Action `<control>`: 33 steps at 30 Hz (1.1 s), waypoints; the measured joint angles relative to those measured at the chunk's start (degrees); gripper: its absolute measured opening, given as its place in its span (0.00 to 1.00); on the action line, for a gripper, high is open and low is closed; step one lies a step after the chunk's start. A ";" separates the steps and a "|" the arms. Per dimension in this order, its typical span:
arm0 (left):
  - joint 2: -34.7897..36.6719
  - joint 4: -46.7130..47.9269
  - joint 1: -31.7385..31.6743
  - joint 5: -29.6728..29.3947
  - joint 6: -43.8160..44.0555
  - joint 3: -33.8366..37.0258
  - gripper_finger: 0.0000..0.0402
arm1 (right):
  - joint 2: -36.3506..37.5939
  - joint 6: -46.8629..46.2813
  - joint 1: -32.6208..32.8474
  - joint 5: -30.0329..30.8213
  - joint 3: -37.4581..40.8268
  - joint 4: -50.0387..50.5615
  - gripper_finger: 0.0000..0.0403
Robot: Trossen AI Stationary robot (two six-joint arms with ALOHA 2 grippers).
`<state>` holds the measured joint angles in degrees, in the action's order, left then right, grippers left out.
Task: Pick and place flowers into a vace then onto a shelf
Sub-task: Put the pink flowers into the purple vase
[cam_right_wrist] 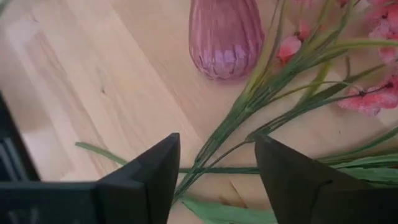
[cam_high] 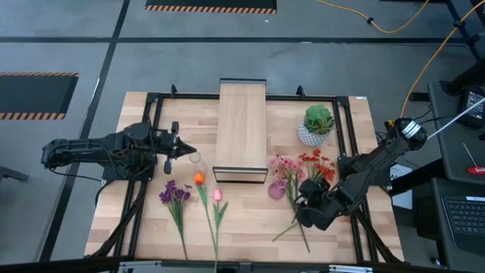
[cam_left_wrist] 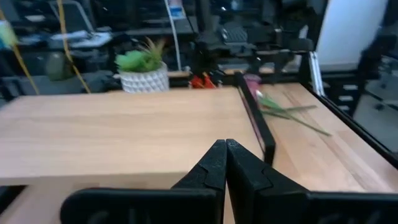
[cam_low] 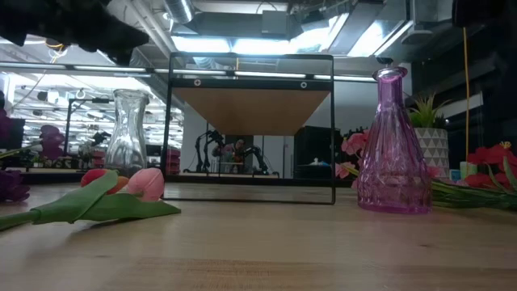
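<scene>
My right gripper [cam_high: 307,203] is open and points down over the green stems [cam_right_wrist: 249,118] of the pink blossoms [cam_high: 286,168] and red blooms [cam_high: 318,163], which lie on the table beside the pink glass vase [cam_high: 276,189]. Its fingers stand on either side of the stems in the right wrist view [cam_right_wrist: 217,171]. My left gripper [cam_high: 180,148] is shut and empty. It is held level with the shelf's top, just above the clear glass vase [cam_high: 195,159]. The purple cluster [cam_high: 174,193], orange tulip [cam_high: 199,180] and pink tulip [cam_high: 217,195] lie flat near the front. The wooden shelf [cam_high: 242,129] stands at the middle.
A round green plant in a white pot [cam_high: 317,125] stands to the right of the shelf. A dark frame [cam_high: 151,98] runs around the table top. In the low view the vases [cam_low: 128,133] [cam_low: 393,145] stand upright on either side of the shelf's hollow end [cam_low: 250,121].
</scene>
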<state>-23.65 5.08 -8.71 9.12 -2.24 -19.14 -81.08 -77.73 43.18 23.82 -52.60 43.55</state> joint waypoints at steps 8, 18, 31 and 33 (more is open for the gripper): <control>-0.75 2.05 0.00 -0.17 0.07 0.00 0.01 | -5.36 -4.04 0.00 -1.58 0.02 -0.54 0.54; -1.49 2.07 0.00 -0.23 0.03 0.00 0.01 | -12.45 -6.25 0.00 -1.62 0.02 -5.62 0.54; -1.63 2.07 0.00 -0.46 0.14 0.00 0.01 | -15.32 -10.08 0.02 -3.04 0.02 -6.18 0.54; -1.63 2.10 0.00 -0.46 0.13 0.02 0.01 | -16.20 -10.05 0.01 -2.94 0.02 -6.18 0.54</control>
<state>-25.28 7.18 -8.71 8.67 -2.12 -19.11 -97.28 -87.79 43.19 20.87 -52.58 37.38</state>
